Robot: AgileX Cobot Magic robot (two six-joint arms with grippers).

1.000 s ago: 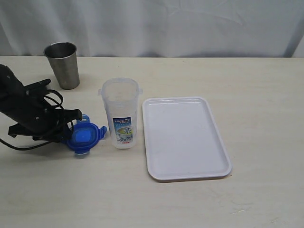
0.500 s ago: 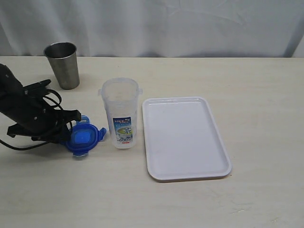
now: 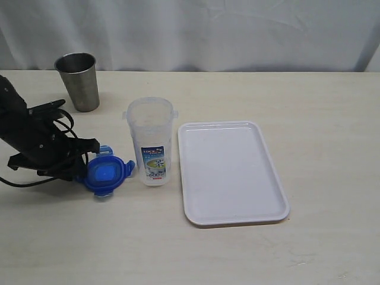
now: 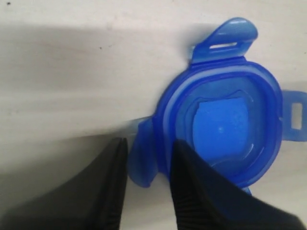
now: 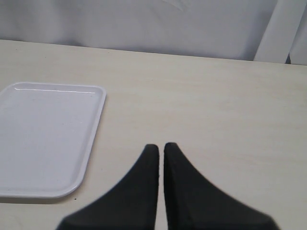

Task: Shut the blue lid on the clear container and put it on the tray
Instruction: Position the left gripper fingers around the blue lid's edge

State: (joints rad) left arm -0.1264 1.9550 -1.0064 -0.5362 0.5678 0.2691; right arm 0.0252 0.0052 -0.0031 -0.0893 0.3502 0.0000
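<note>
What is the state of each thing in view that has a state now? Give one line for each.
lid: off the container, one flap between the left gripper's open fingers.
container: upright, open, beside the tray, not on it.
tray: nothing on it.
cup: upright.
left gripper: part open around the lid's flap.
right gripper: shut, holds nothing.

The pale worktop carries a steel cup at the back left, a clear container standing upright in the middle, and a flat white tray just beside it.
</note>
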